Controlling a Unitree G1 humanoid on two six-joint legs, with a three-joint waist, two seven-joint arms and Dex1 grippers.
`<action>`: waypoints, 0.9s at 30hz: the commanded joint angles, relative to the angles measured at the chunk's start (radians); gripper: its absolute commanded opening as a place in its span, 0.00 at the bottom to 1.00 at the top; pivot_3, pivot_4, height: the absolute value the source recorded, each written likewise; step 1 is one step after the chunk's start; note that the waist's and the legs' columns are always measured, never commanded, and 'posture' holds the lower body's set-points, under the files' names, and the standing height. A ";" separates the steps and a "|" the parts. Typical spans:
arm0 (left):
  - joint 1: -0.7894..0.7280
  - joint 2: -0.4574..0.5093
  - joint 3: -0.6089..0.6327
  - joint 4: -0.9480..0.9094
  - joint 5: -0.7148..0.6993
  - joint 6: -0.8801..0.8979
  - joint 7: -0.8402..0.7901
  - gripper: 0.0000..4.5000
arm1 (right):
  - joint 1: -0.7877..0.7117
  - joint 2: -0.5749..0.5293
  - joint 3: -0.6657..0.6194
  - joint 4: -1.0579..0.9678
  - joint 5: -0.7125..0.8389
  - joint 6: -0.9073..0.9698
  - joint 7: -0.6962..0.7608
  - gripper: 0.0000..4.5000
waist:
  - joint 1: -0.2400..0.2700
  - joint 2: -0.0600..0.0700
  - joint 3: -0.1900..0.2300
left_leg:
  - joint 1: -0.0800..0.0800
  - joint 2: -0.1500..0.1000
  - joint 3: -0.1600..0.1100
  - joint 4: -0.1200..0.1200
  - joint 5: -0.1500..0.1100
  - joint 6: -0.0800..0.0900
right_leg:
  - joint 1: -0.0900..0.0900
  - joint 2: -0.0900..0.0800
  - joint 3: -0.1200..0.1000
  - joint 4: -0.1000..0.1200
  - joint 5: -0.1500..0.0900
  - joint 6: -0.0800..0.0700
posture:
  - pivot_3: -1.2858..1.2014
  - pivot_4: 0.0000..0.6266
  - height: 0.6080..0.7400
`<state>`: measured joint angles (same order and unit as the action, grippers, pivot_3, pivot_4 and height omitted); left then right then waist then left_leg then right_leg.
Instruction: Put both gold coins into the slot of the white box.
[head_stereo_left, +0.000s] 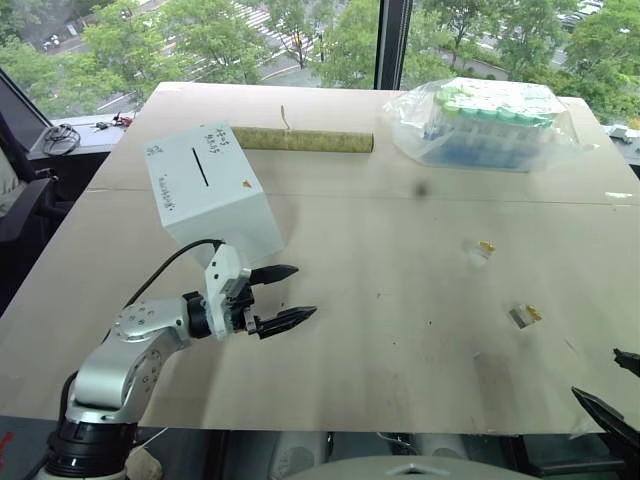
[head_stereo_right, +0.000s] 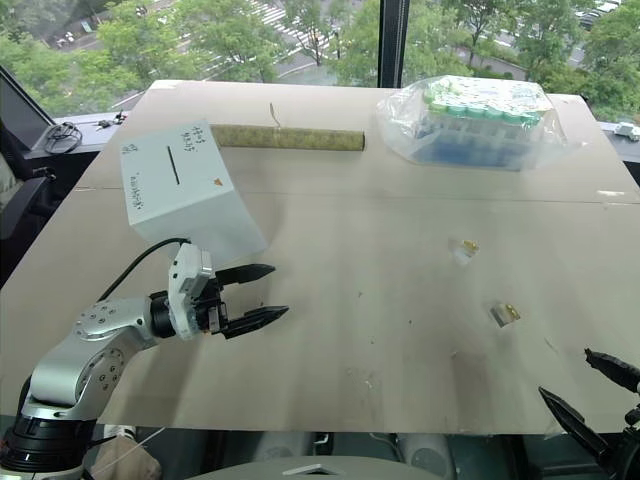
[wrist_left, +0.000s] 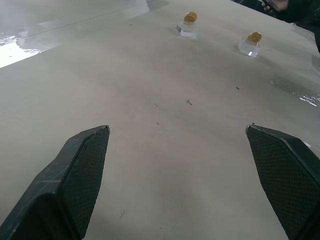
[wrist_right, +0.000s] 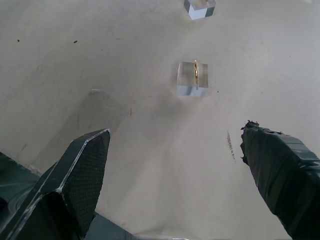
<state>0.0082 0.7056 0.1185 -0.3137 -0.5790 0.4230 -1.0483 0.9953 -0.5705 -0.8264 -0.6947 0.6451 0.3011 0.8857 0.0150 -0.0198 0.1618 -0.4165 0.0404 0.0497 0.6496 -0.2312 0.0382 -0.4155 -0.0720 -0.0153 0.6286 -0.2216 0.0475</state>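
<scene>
The white box (head_stereo_left: 212, 190) stands tilted on the left part of the worktop (head_stereo_left: 380, 330), its face with the slot (head_stereo_left: 203, 167), blue handwriting and a small orange mark turned upward. Just in front of it the left end effector (head_stereo_left: 281, 294) hovers over bare worktop, its 2 black fingers spread apart and holding nothing; it points toward the right side of the worktop.

The 2 gold coins lie well apart from the box, on the right half of the worktop. The farther coin (head_stereo_left: 487, 245) and the nearer coin (head_stereo_left: 533, 313) each sit by a small clear block; in the right wrist view the nearer coin (wrist_right: 196, 73) appears to stand on edge in its clear block (wrist_right: 192, 79), though the view is poor for telling the seat exactly.

The right end effector (head_stereo_left: 618, 385) is at the near right edge of the worktop, fingers wide apart and empty, near the nearer coin but not touching it.

At the far edge lie a cardboard tube (head_stereo_left: 302, 140) and a clear bag of green-capped tubes (head_stereo_left: 485, 122).
</scene>
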 joint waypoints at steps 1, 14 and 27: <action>-0.035 -0.002 0.016 -0.021 -0.024 -0.016 -0.010 0.99 | -0.029 0.004 -0.024 -0.051 -0.023 0.022 -0.072 1.00 | 0.000 0.000 0.000 | 0.000 0.000 0.000 0.000 0.000 0.000 | 0.000 0.000 0.000 0.000 0.000 0.000 | 0.52 0.24 1.00; -0.118 0.029 -0.040 -0.187 -0.165 0.041 -0.124 0.99 | -0.324 -0.146 0.071 -0.216 0.109 0.443 -0.417 1.00 | 0.005 0.000 -0.003 | 0.000 -0.002 0.000 0.002 0.001 0.001 | 0.002 0.007 -0.003 -0.001 0.003 -0.005 | 0.52 0.24 1.00; -0.167 0.012 -0.082 -0.196 -0.121 0.008 -0.116 1.00 | -0.482 -0.194 0.296 -0.084 -0.072 0.514 -0.470 0.62 | 0.002 -0.001 -0.003 | 0.001 -0.002 -0.001 0.005 0.001 0.002 | 0.003 0.010 0.000 0.001 0.001 -0.001 | 0.52 0.24 1.00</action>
<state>-0.1440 0.7207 0.0366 -0.4998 -0.7055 0.4480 -1.1697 0.5207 -0.7559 -0.5348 -0.7752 0.5992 0.8187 0.4254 0.0167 -0.0206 0.1585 -0.4157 0.0381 0.0492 0.6542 -0.2301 0.0399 -0.4122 -0.0614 -0.0146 0.6292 -0.2204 0.0468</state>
